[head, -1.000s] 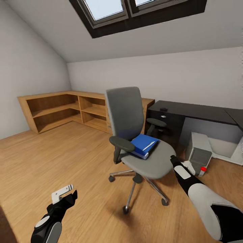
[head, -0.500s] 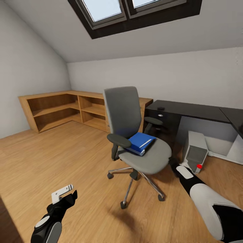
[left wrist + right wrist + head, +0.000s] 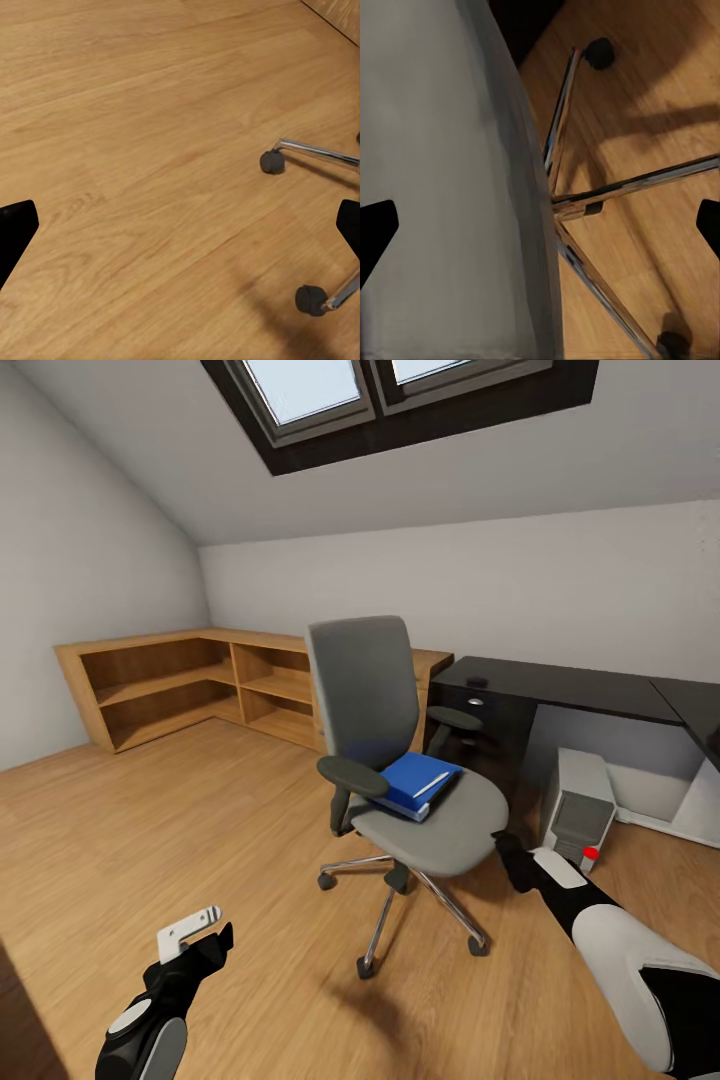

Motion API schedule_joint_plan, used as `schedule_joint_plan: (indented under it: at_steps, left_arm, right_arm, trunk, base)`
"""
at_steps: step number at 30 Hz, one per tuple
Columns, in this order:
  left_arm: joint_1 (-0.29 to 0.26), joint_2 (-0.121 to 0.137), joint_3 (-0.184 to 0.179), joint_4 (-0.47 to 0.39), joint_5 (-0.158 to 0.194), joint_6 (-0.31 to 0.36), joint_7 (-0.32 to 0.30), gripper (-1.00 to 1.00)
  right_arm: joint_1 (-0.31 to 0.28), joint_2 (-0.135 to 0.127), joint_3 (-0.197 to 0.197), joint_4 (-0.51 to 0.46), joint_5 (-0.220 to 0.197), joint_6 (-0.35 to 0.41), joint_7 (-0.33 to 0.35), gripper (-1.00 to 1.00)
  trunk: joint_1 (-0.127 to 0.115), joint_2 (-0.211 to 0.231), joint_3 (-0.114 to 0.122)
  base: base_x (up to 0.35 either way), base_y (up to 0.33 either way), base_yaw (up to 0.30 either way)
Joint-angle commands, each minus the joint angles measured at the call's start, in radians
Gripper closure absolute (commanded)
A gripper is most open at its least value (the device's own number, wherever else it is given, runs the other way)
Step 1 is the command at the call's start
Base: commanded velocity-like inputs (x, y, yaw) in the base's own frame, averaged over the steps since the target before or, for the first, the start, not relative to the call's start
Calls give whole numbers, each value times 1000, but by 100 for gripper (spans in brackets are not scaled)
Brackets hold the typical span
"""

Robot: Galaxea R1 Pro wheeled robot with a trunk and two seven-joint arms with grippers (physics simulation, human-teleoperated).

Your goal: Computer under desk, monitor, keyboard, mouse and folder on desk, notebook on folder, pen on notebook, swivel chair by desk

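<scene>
— What stands along the far walls?

— Light wooden low cabinets (image 3: pixel 180 685) with open shelves, running round the corner under the sloped ceiling.

— And overhead?

— A skylight (image 3: pixel 400 390) in a dark frame, two panes side by side, showing pale sky.

— Anything by the wall lower down?

— A white skirting board (image 3: pixel 650 822) runs along the foot of the grey wall at the right. Beyond it, at the picture's right edge, there's a white panel (image 3: pixel 705 805), possibly a leg or a board; it's cut off, so I can't tell.

Left gripper (image 3: pixel 195 940) hangs low, jaws apart; right gripper (image 3: pixel 505 852) reaches forward, jaws spread.
</scene>
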Motion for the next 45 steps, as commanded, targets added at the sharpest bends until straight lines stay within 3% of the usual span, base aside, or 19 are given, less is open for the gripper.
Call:
schedule_joint_plan:
  at_steps: [1, 24, 31, 37, 45]
  left_arm:
    - [-1, 0, -1, -1, 10, 2, 9, -100]
    - [-1, -1, -5, -9, 10, 3, 9, -100]
    - [-1, -3, -8, -10, 12, 2, 10, -100]
    - [-1, -3, -9, -11, 12, 3, 11, -100]
    - [-1, -2, -9, -11, 12, 3, 11, -100]
  right_arm:
    - [0, 0, -7, -2, -2, 10, -6, -100]
    - [0, 1, -6, -2, -21, 36, -7, -100]
    - [0, 0, -6, -4, -20, 36, -7, -100]
    - [0, 1, -5, -7, -19, 35, -6, -100]
    - [0, 3, -3, -11, -19, 33, -5, -100]
  trunk:
    - [0, 0, -1]
    - [-12, 21, 8]
    - [15, -28, -14]
    - [18, -30, -37]
    - [18, -30, -37]
  base:
    - [0, 0, 0]
    - [0, 0, 0]
    - [0, 0, 0]
    - [0, 0, 0]
    - [0, 0, 0]
